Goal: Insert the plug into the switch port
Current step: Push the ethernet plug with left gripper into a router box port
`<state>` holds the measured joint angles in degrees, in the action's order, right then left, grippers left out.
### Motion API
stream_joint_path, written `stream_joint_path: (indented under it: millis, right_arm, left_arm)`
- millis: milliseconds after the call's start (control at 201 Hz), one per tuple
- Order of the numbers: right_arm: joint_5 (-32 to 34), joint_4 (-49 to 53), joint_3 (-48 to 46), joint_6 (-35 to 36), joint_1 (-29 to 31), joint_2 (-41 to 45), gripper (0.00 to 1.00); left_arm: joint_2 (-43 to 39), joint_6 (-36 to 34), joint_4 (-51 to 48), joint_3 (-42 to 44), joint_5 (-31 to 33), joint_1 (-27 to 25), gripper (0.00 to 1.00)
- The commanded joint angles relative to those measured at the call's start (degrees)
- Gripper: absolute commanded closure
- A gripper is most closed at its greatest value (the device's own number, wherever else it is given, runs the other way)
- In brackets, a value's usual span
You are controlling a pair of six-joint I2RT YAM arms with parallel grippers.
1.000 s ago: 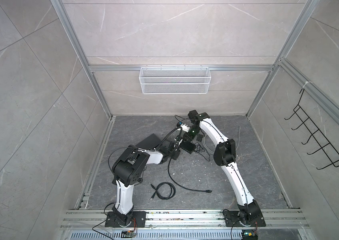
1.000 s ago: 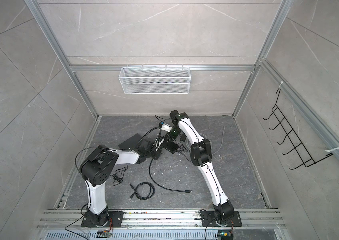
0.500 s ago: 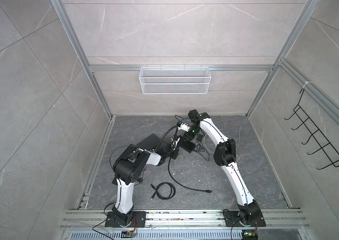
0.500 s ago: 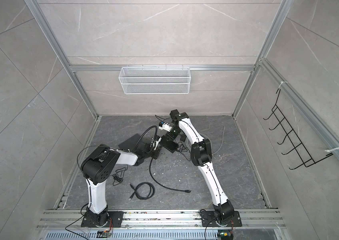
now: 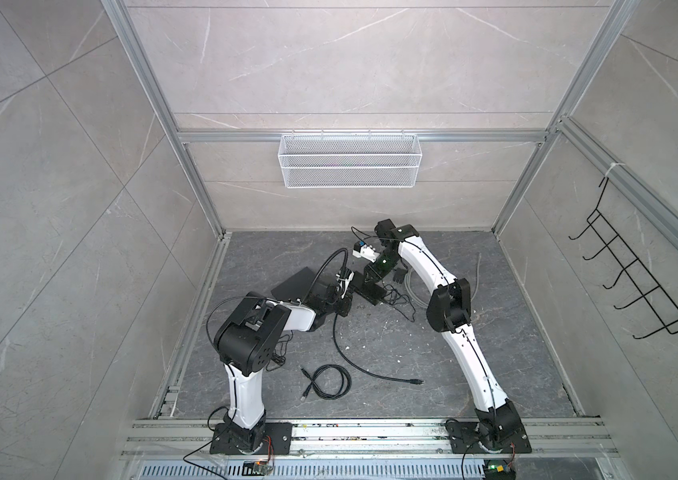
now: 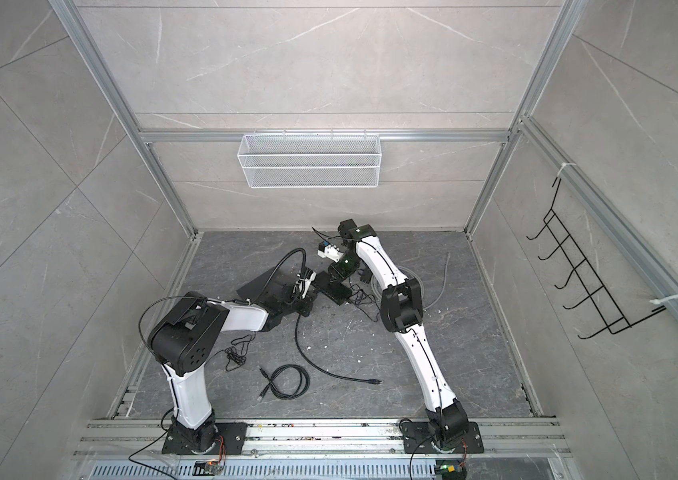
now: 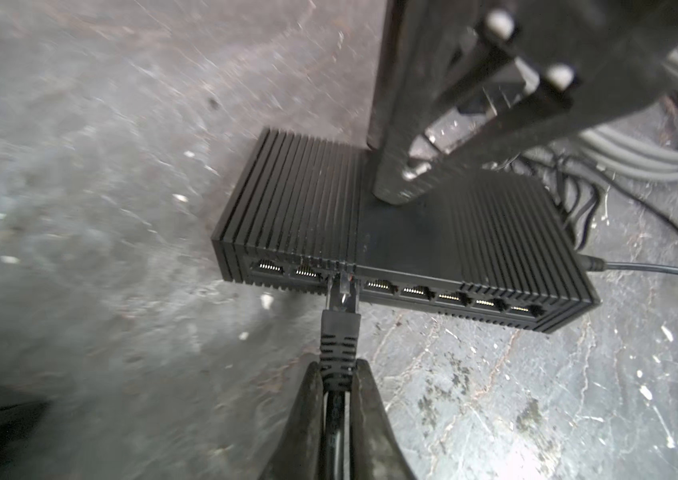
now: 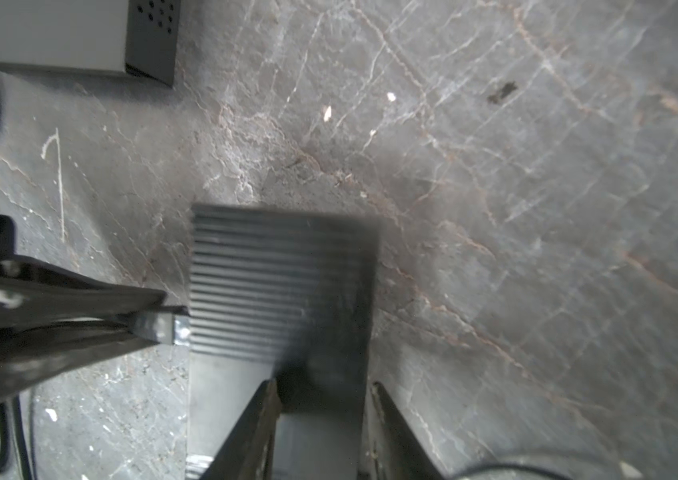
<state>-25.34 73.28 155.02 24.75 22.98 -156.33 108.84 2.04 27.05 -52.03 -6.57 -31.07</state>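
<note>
1. The Ethernet plug (image 7: pixel 339 309) sits nose-first in the third port of the network switch (image 7: pixel 412 237), counted from the end opposite the switch's power lead (image 7: pixel 661 272). Its clear body shows outside the switch's front face, so I judge it only partly seated.
2. My left gripper (image 7: pixel 339 386) is clamped on the plug's ribbed boot, just in front of the switch.
3. My right gripper (image 8: pixel 323 390) has its jaws apart: one finger presses on the switch's top, the other hangs at its rear edge.
4. Gripped by the flexible boot, the plug could tilt and jam as I push.
5. If my right brace slips, the switch could slide towards the grey cable coil (image 7: pixel 640 158) behind it.
6. Hidden: the port's inside and the latch. Both top views show the plug too small to judge.
</note>
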Motion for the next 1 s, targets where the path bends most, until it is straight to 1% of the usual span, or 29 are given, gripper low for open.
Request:
stream_joint_path:
  millis: [0,70,159,343,418,488,532,632,731,995]
  right_arm:
    - [2.42,2.3,1.07,-3.36,-0.65,-2.59,0.61]
    - [3.16,2.2,1.14,-4.03,-1.24,-2.57,0.61]
    - [4.18,2.06,0.97,-4.61,-1.55,-2.42,0.61]
    - [4.16,1.65,0.94,-5.4,-1.71,-2.14,0.6]
    - [3.78,1.52,0.97,-5.7,-1.64,-1.57,0.58]
    - [3.04,0.71,0.49,-6.24,-1.69,-0.53,0.56]
    - [2.16,-0.32,-0.14,-6.55,-1.71,0.34,0.55]
    - [-0.28,-2.13,-1.51,-7.13,-1.71,1.64,0.52]
    - [-2.38,-2.69,-2.09,-6.64,-1.63,1.84,0.51]
    - [-2.68,-1.24,-2.57,-5.31,-0.61,0.4,0.5]
  left_arm:
    - [-5.41,1.24,-0.03,-0.54,0.16,0.44,0.83]
    - [-6.35,0.81,-4.0,-0.52,1.09,0.56,0.8]
    - [-7.07,0.58,-8.28,-0.36,0.54,1.06,0.76]
    - [-7.29,2.59,-8.92,1.56,0.08,1.53,0.75]
    - [-8.73,4.13,-9.46,2.51,-0.05,1.55,0.71]
    - [-9.52,5.04,-9.07,3.36,-2.4,1.56,0.67]
    - [-8.85,5.29,-9.11,3.23,-4.04,1.58,0.65]
    - [-6.88,5.96,-7.89,3.15,-4.21,1.58,0.63]
    - [-4.97,5.76,-7.33,2.15,-4.42,1.57,0.64]
    - [-0.85,6.28,-5.94,0.29,-5.47,1.55,0.8]
